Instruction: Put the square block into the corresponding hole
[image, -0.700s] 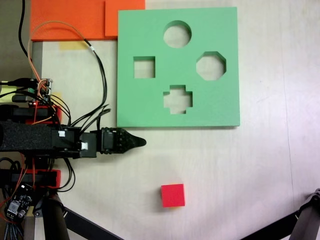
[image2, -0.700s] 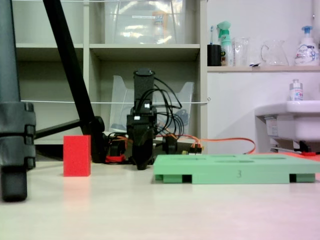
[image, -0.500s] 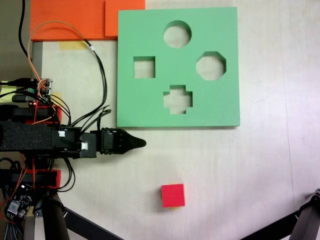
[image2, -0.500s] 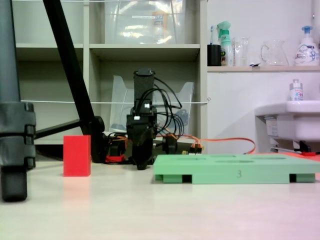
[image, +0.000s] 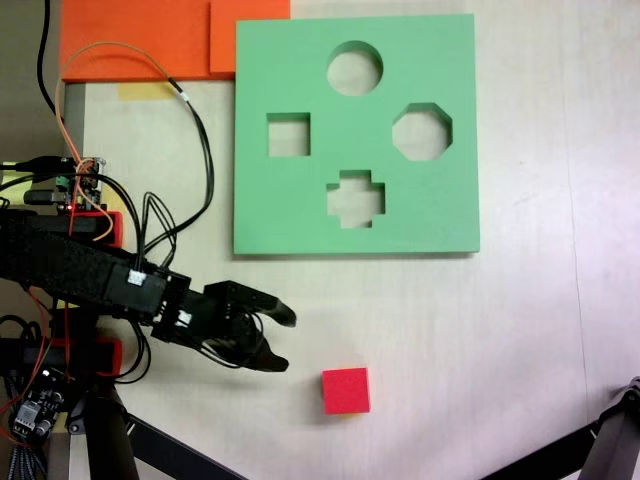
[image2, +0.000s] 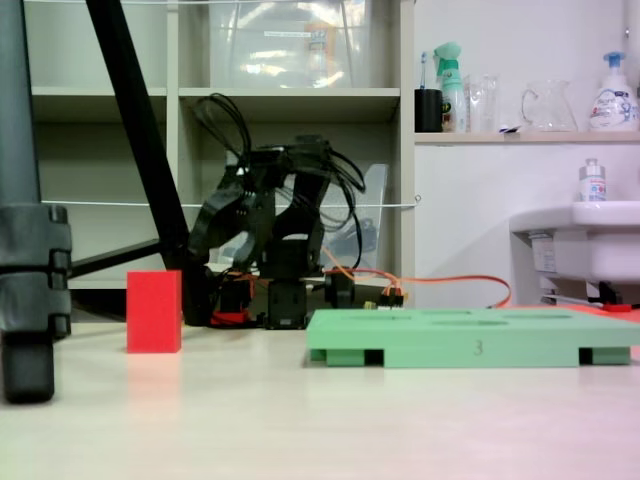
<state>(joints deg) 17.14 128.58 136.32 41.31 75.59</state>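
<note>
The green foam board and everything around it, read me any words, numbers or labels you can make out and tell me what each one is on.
"3": on the front edge of the green foam board, seen in a fixed view from table level.
Labels on the bottles on the shelf and on the small bottle by the sink: too small and blurred to read.
The red block and the orange foam sheets: no text seen.

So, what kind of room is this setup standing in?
Probably a lab or utility room rather than a home. Behind the arm stands an open shelf unit, a white sink is at the right, and cleaning bottles with a glass jug stand on a ledge.
</note>
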